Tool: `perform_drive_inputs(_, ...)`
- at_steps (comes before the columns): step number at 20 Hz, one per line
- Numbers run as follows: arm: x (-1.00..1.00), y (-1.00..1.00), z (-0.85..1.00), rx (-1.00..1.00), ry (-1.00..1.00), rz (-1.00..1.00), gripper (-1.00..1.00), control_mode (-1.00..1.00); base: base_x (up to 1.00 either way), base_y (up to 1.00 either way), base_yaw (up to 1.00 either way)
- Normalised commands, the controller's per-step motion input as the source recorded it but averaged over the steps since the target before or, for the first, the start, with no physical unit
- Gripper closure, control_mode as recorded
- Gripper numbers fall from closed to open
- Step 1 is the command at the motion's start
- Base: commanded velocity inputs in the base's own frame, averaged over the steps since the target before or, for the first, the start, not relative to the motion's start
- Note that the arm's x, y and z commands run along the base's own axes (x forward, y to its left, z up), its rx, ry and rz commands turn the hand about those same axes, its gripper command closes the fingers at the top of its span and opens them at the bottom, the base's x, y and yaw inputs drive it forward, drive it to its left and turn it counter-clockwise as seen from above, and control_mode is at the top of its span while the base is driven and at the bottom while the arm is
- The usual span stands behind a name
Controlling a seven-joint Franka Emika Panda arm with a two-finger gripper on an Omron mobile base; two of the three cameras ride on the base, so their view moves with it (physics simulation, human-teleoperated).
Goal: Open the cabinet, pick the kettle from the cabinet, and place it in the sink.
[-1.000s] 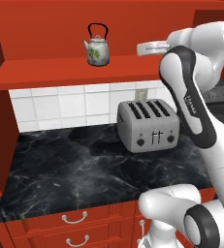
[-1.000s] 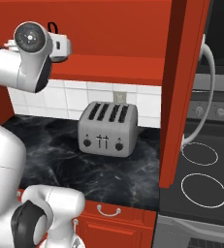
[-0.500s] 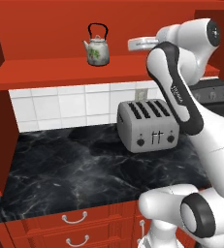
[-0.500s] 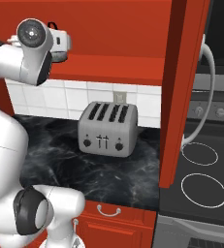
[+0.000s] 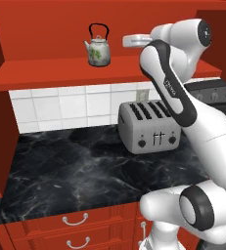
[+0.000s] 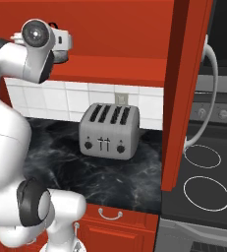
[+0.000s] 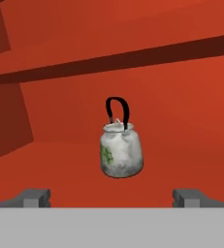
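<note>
— Standing upright on the red shelf of the open cabinet (image 5: pixel 60 73), the kettle (image 5: pixel 99 49) has its black hoop handle raised. Where is the gripper?

— The gripper (image 7: pixel 111 196) sits level with the kettle, apart from it, pointing at it from the side. Its 2 fingertips (image 7: pixel 33 197) stand wide apart, with the kettle centred between them further back in the hand view.

— And below?

— A silver 4-slot toaster (image 5: pixel 148 126) rests on the black marble counter (image 5: pixel 70 171) against the white tiles. 1 cabinet door (image 6: pixel 184 93) hangs open beside the stove (image 6: pixel 203 172) in the right base view.
</note>
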Motion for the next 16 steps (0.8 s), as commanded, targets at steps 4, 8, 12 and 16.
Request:
perform_drive_inputs(4,0.33,0.03,0.02,0.03,-0.01,0.0,-1.0,-1.0,0.0,0.0,0.0)
perform_drive_inputs(8,0.31,0.07,0.05,0.01,-0.02,0.0,-1.0,-1.0,0.0,0.0,0.0)
perform_drive_inputs(12,0.26,0.16,0.0,0.01,-0.05,0.0,-1.0,-1.0,0.0,0.0,0.0)
perform_drive_inputs(16,0.28,0.18,0.0,0.0,-0.03,0.0,-1.0,-1.0,0.0,0.0,0.0)
